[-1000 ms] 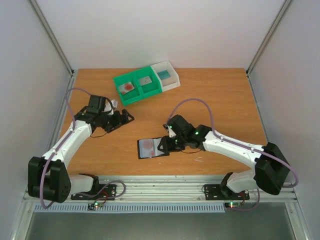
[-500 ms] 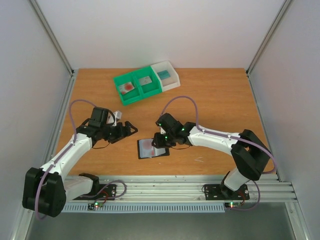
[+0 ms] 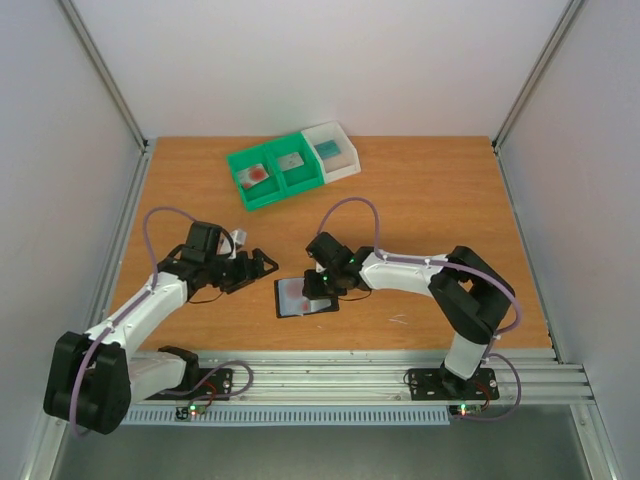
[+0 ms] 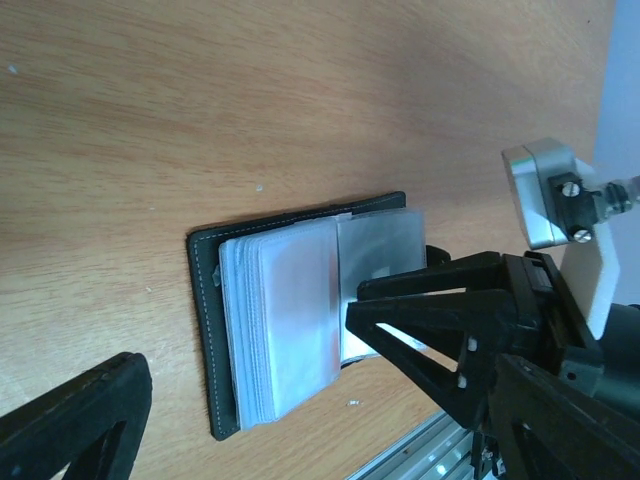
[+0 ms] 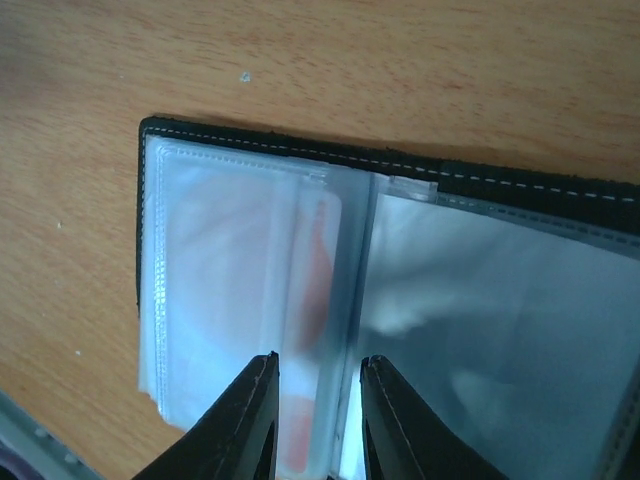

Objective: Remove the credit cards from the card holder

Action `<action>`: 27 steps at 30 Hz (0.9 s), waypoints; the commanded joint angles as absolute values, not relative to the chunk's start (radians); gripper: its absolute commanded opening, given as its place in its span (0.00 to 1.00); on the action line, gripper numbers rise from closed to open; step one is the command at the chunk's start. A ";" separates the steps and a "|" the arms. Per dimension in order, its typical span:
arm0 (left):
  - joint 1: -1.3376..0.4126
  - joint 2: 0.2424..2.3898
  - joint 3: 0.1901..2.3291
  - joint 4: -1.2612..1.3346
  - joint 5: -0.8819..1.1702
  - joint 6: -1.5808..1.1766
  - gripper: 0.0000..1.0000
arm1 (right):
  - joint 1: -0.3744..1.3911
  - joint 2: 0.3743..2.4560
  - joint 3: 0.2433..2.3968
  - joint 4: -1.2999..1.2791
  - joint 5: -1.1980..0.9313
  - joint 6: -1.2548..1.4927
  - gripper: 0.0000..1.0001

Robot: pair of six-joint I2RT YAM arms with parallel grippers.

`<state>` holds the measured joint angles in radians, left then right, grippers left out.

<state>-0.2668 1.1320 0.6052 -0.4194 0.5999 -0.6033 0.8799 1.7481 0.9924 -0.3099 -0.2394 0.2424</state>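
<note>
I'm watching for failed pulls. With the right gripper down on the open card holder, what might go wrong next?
The right gripper straddles the red-blotched card inside its clear sleeve; it may pinch the sleeve too. The left gripper is open, off the card holder, so the holder might lift or slide.

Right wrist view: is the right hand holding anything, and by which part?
The right hand straddles the edge of a clear sleeve with a card inside, in the open card holder; whether it actually pinches it cannot be told.
</note>
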 commanded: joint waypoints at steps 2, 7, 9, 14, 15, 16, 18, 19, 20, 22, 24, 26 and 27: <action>-0.277 1.147 0.584 -0.331 0.619 -0.627 0.93 | 0.882 1.780 1.016 -0.270 -0.222 0.243 0.25; -0.285 1.157 0.572 -0.305 0.623 -0.645 0.93 | 0.878 1.800 1.005 -0.253 -0.229 0.246 0.23; -0.286 1.162 0.568 -0.297 0.624 -0.648 0.93 | 0.876 1.802 0.996 -0.243 -0.226 0.246 0.22; -0.289 1.189 0.557 -0.258 0.642 -0.666 0.92 | 0.868 1.812 0.961 -0.208 -0.227 0.257 0.14; -0.290 1.195 0.551 -0.246 0.647 -0.672 0.93 | 0.868 1.812 0.952 -0.201 -0.227 0.260 0.12; -0.292 1.200 0.547 -0.233 0.651 -0.678 0.93 | 0.867 1.810 0.945 -0.191 -0.226 0.263 0.11; -0.295 1.208 0.537 -0.207 0.656 -0.694 0.92 | 0.866 1.806 0.928 -0.178 -0.226 0.267 0.09; -0.296 1.211 0.534 -0.196 0.658 -0.701 0.93 | 0.864 1.804 0.921 -0.171 -0.224 0.270 0.08; -0.297 1.215 0.530 -0.185 0.660 -0.709 0.93 | 0.861 1.804 0.913 -0.164 -0.225 0.274 0.08; -0.298 1.222 0.524 -0.162 0.667 -0.719 0.92 | 0.855 1.804 0.899 -0.146 -0.234 0.284 0.07; -0.301 1.230 0.518 -0.134 0.678 -0.737 0.93 | 0.848 1.806 0.886 -0.127 -0.249 0.293 0.06; -0.305 1.237 0.512 -0.105 0.692 -0.752 0.93 | 0.842 1.807 0.873 -0.112 -0.259 0.303 0.06; -0.305 1.239 0.509 -0.087 0.699 -0.764 0.93 | 0.838 1.806 0.867 -0.104 -0.264 0.307 0.06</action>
<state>-0.2970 1.2259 0.5289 -0.2058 0.6552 -0.7204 0.8516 1.7889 0.9119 -0.1261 -0.2699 0.2771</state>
